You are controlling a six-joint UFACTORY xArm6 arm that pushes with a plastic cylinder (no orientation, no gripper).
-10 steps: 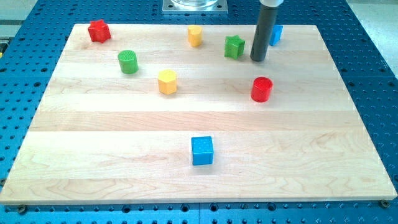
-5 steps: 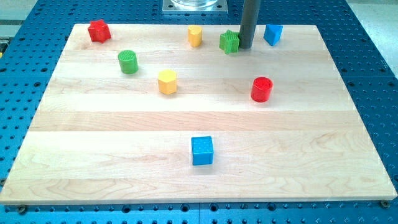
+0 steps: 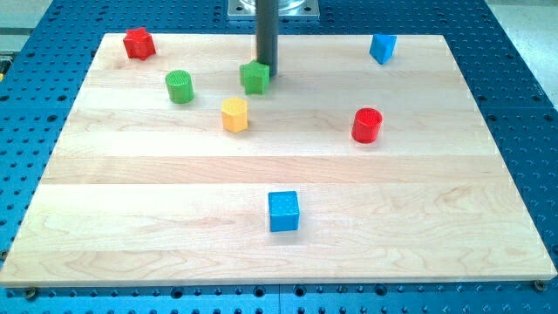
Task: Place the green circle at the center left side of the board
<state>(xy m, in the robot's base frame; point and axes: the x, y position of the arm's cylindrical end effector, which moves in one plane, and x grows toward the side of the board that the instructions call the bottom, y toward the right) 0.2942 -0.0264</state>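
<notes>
The green circle [image 3: 180,86] stands upright on the wooden board [image 3: 131,174] in its upper left part. My tip [image 3: 267,73] is well to the circle's right, near the view's top middle. It touches the right side of a green star block [image 3: 254,78]. A yellow hexagon block [image 3: 234,114] lies between them, a little lower, apart from both.
A red star block [image 3: 138,43] sits at the top left corner and a blue block [image 3: 382,47] at the top right. A red cylinder [image 3: 367,125] stands right of centre. A blue cube [image 3: 282,211] lies low in the middle. A metal mount [image 3: 274,7] is at the top edge.
My tip swept left along the top of the board and pushed the green star block left with it. The small yellow block near the top no longer shows. The green circle has not moved.
</notes>
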